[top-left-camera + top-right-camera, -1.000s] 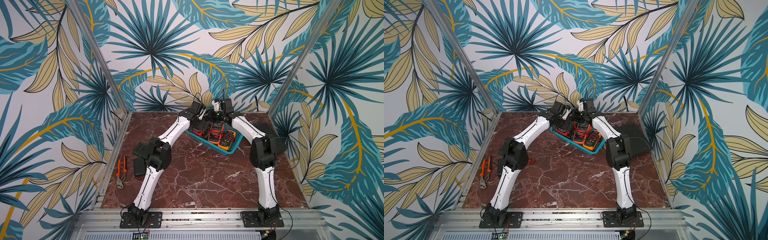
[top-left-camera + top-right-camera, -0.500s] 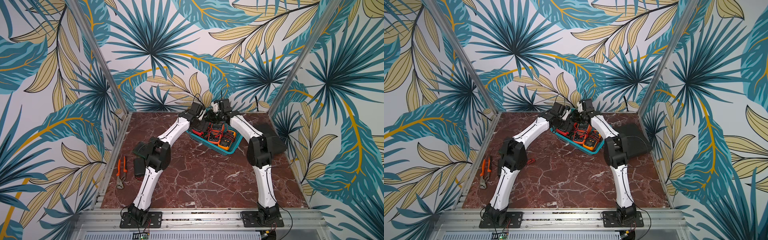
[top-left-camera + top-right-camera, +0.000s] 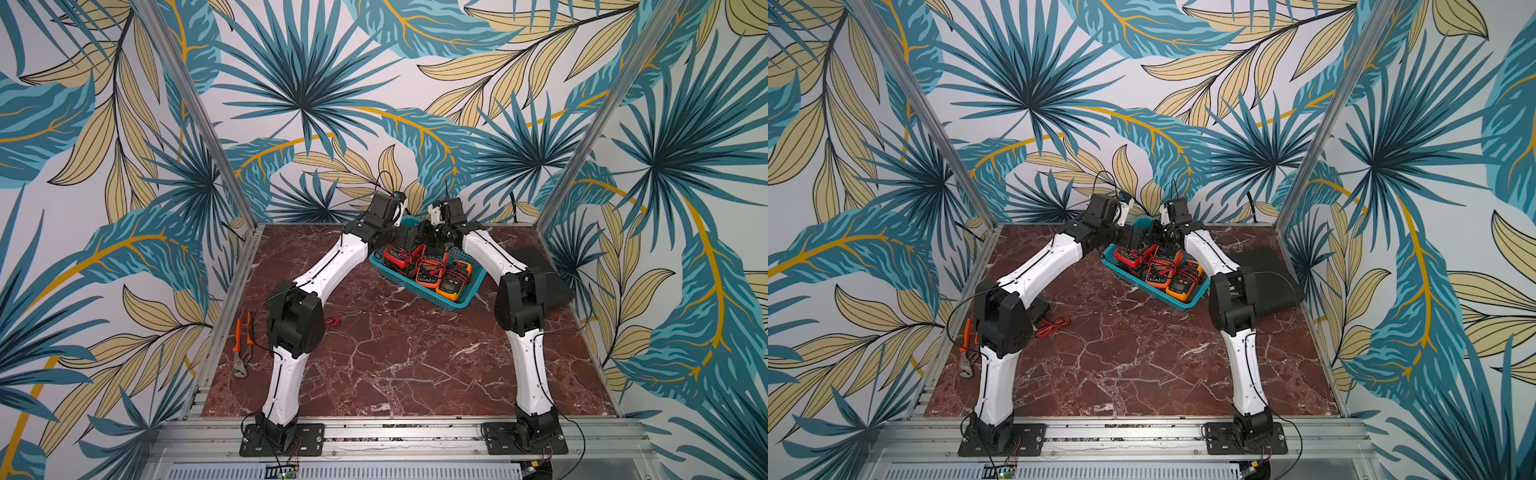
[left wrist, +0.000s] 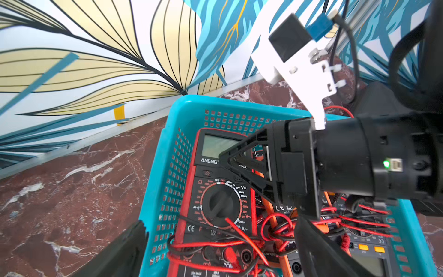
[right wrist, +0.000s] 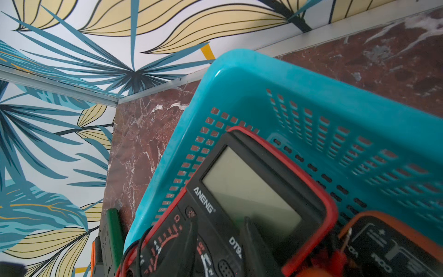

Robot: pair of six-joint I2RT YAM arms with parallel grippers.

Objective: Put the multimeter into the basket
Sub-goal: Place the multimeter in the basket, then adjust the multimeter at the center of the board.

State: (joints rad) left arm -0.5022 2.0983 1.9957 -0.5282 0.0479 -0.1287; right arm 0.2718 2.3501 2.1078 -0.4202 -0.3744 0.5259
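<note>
The teal basket (image 3: 451, 306) (image 3: 1177, 306) stands near the back wall with four meters inside. A red multimeter (image 3: 397, 255) (image 4: 215, 191) (image 5: 251, 191) lies at its far end, wrapped in red and black leads. Beside it are a second red one (image 3: 428, 272) and two orange ones (image 3: 453, 283). My left gripper (image 3: 401, 237) (image 4: 223, 249) is open wide. One of its fingers (image 4: 129, 251) is outside the basket wall (image 4: 167, 182) and the other is over the meters. My right gripper (image 3: 430, 235) (image 5: 219, 247) hovers over the red multimeter's face with its jaws drawn close, holding nothing.
Orange-handled pliers (image 3: 243, 347) lie on the table at the left. Loose red and black leads (image 3: 1052, 326) and a black block (image 3: 1038, 309) sit by the left elbow. A black box (image 3: 548, 274) stands at the right wall. The back wall is close behind the basket.
The right arm's elbow has drifted a little to the left. The basket, the meters and both grippers' openings look unchanged.
</note>
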